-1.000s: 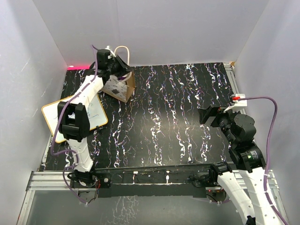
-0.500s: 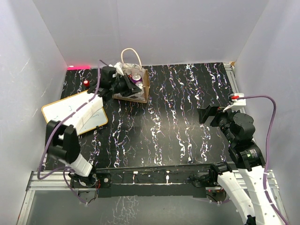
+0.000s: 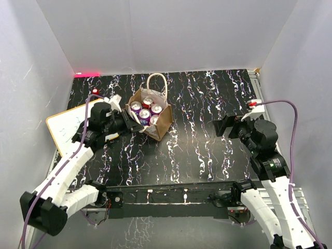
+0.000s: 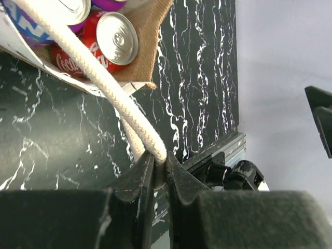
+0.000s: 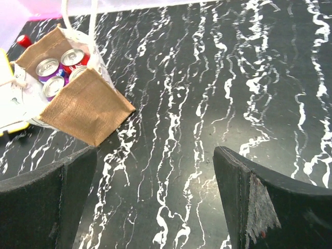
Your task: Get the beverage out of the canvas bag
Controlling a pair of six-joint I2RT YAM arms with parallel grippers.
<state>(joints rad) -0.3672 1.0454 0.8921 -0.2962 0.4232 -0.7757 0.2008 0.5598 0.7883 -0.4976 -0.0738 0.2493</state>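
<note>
dragged centreward, canvas bag [image 3: 162,124] follows left gripper [image 4: 160,165] clamped on its handle [image 4: 104,83], nearing the wide-open, empty right gripper [image 5: 155,161].

Tan canvas bag [image 3: 163,124], cream handles [image 4: 111,102]; red, purple cans [image 3: 144,114]; black white-veined table [image 3: 207,104].

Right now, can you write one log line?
left tool: shut on handle | right tool: open | canvas bag: standing, cans inside

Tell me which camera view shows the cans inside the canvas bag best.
Top external: it looks straight down into the open canvas bag, so the cans show their tops. Left wrist catches only a few cans at the frame edge, crossed by the handle. Right wrist shows a few, small, in its corner.
</note>
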